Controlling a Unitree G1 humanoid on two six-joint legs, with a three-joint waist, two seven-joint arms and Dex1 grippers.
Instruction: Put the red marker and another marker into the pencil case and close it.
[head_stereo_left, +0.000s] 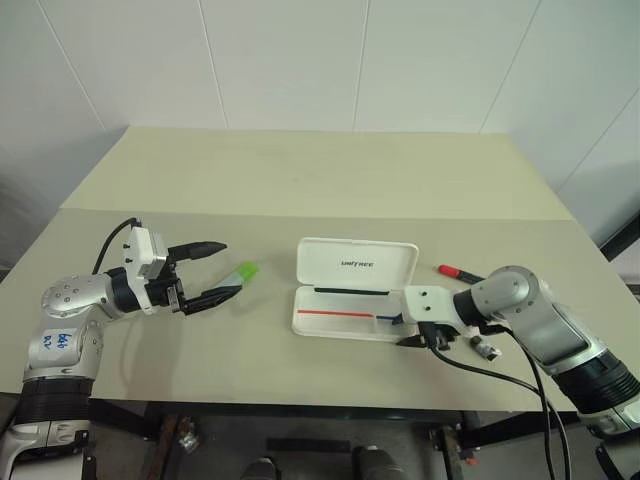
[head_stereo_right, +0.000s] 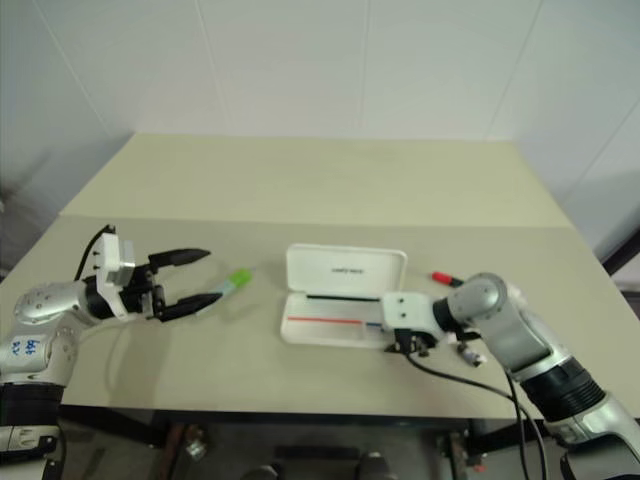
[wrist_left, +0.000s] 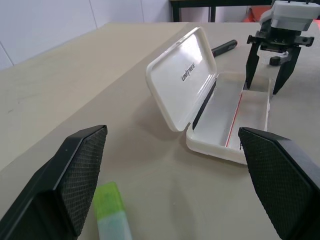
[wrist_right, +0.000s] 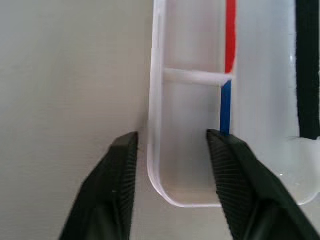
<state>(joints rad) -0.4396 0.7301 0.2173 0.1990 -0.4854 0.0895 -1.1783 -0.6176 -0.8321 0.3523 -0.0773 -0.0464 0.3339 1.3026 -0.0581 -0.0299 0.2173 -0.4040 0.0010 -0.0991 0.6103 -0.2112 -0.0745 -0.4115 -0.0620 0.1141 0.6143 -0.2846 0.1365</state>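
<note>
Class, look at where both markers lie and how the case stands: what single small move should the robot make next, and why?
Probably close the left gripper on the green marker. Its open fingers already flank that marker, the pencil case stands open, and the red marker lies on the table behind the right gripper.

Legible text: "UNITREE", small dark logo, stood on inner face of raised lid of pencil case (wrist_left: 182, 75), roughly centred on lid; read plainly in left wrist view. Same logo appeared in head views as short dark line, letters barely resolved.
Blue handwritten marks were on white label (head_stereo_left: 66, 341) on left forearm, near left corner of scene; looked like digits, not readable.
Red marker (head_stereo_left: 457, 272), right of case: print on barrel too small to read.
</note>
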